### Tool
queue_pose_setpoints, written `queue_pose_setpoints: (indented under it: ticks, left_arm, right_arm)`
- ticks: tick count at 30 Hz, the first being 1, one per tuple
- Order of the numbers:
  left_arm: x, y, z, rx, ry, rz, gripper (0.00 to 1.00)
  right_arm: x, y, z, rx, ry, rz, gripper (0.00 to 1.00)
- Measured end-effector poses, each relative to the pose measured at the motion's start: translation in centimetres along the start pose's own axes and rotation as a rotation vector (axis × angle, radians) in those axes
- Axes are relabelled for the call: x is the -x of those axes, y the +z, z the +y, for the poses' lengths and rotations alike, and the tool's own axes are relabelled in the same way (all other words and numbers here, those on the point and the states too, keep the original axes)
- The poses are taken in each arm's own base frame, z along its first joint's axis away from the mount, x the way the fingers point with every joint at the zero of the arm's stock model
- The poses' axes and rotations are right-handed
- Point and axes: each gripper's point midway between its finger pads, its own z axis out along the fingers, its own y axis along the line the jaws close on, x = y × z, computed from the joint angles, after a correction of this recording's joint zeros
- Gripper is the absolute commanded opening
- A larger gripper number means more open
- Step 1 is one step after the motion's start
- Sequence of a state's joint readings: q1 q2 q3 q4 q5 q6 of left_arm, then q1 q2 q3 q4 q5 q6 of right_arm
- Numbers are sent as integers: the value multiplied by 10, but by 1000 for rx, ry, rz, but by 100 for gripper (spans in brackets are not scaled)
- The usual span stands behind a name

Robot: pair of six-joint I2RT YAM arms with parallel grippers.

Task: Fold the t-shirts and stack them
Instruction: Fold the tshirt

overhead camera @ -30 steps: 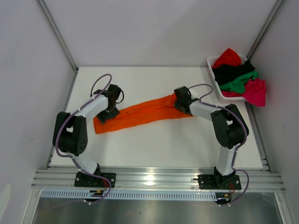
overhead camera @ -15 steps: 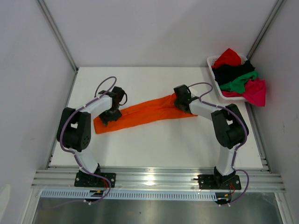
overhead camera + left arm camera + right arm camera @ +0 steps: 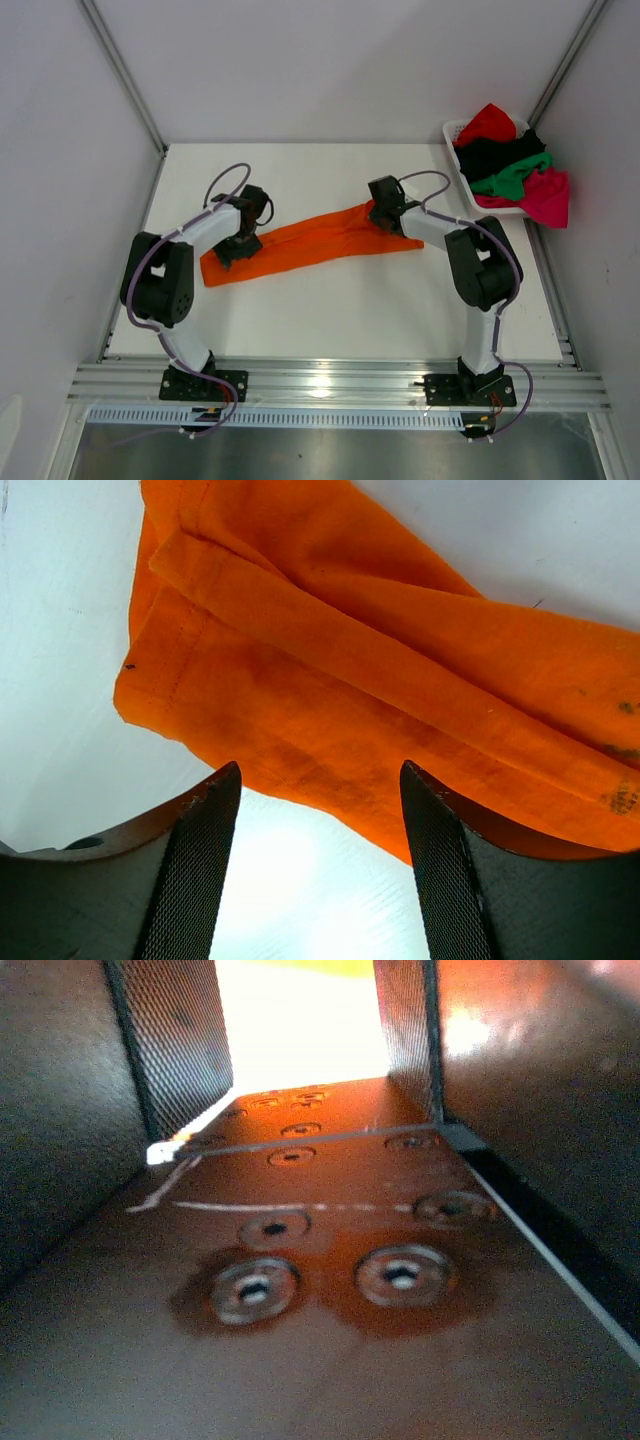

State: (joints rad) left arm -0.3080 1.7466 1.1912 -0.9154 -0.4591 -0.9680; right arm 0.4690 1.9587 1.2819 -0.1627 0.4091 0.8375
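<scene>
My left fingers have come down a bit over the near end of the orange t-shirt. My right fingers nudged away from me. The shirt itself has not moved (so no fold is made yet). Both sets of fingers are spread apart and hold nothing. The shirt lies mid-desk as one long bunched strip. Its left end is nearer me, and its right end slants away toward the basket.
</scene>
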Motion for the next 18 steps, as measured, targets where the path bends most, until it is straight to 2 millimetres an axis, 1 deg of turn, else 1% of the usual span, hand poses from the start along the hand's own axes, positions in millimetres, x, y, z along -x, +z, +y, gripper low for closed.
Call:
queue_pose_setpoints:
  ticks: [6, 10, 18]
  left_arm:
    - [-3, -2, -1, -2, 11, 0, 68]
    - [-4, -3, -2, -2, 15, 0, 68]
    - [-10, -7, -9, -12, 36, -3, 68]
  right_arm:
    - [-6, 16, 2, 2, -19, 18, 42]
    - [-9, 20, 3, 11, -24, 30, 42]
    - [-5, 23, 12, 32, -32, 29, 42]
